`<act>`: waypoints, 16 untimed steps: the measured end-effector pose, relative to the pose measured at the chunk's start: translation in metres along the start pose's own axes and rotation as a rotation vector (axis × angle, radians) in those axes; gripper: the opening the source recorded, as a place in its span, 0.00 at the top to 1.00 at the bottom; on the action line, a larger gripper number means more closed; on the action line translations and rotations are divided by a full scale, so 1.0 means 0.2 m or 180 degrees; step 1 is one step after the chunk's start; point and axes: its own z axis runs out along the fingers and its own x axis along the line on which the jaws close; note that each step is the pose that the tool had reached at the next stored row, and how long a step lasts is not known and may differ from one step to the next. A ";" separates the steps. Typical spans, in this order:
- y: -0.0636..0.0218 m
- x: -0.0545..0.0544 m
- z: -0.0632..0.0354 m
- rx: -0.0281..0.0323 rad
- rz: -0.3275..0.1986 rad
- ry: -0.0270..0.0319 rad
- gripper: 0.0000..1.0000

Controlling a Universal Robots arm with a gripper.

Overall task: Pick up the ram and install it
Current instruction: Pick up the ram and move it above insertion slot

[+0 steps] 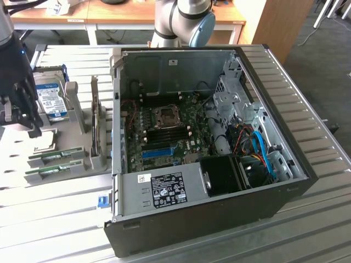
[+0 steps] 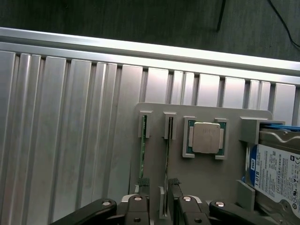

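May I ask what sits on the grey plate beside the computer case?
A ram stick and a second ram stick on edge in slots, a processor chip and a hard drive. The open gripper covers the sticks' near ends.

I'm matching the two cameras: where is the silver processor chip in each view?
Exterior view: processor chip at the exterior view's left, between hard drive and ram sticks.
Wrist view: processor chip between ram sticks and hard drive.
Shared landmark: the hard drive.

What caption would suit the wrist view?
Open gripper over two ram sticks in a tray, beside processor and hard drive.
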 end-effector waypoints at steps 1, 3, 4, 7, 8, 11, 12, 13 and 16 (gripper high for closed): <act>0.000 0.00 0.000 0.0000 0.0000 0.0000 0.70; 0.000 0.00 0.000 0.0000 0.0000 0.0000 0.70; 0.000 0.00 0.000 0.0000 0.0000 0.0000 0.70; 0.000 0.00 0.004 0.0001 0.0000 0.0000 0.70; 0.000 0.00 0.011 0.0000 0.0000 0.0000 0.70; 0.000 0.00 0.038 0.0000 0.0000 0.0000 0.70; 0.000 0.01 0.047 0.0000 0.0000 0.0000 0.70; 0.000 0.01 0.056 0.0000 0.0000 0.0000 0.70; -0.001 0.01 0.083 0.0000 0.0000 0.0000 0.70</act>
